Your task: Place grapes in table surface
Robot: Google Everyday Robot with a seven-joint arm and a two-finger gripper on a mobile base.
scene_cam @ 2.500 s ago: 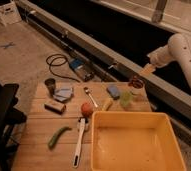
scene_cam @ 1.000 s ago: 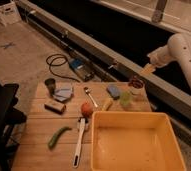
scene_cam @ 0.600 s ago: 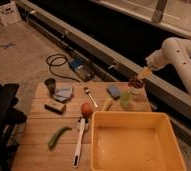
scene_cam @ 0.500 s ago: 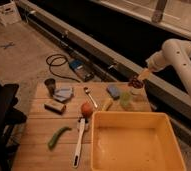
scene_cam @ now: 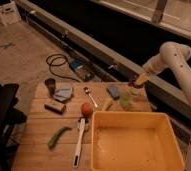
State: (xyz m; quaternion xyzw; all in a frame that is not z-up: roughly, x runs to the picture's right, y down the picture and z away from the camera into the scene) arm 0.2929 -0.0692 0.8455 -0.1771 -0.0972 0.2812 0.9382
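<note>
Arm (scene_cam: pixel 181 65) comes in from 3 o'clock, its lower part cut off by the right edge. The gripper (scene_cam: pixel 137 81) hangs over the 2 o'clock corner of the worktop (scene_cam: pixel 39 135), clear of the planks. At its tip we see a small dark reddish clump, the grapes (scene_cam: pixel 133 83), held in a narrow grip above the white cup (scene_cam: pixel 134 94). We cannot make out single berries, or whether the clump touches the cup's rim. The cup's inside is hidden from us. Just beside it at 8 o'clock sits a pale green lump (scene_cam: pixel 125 99). The yellow tub (scene_cam: pixel 96 145) fills the worktop's 4 o'clock quarter, and its near wall runs out of view at the bottom. Inside we see only its smooth yellow floor. A dark cup (scene_cam: pixel 50 85) stands at the 10 o'clock corner, contents too dim to tell. Near the middle lies a red-orange fruit (scene_cam: pixel 86 109), with a long white utensil (scene_cam: pixel 79 142) at its 6 o'clock.
</note>
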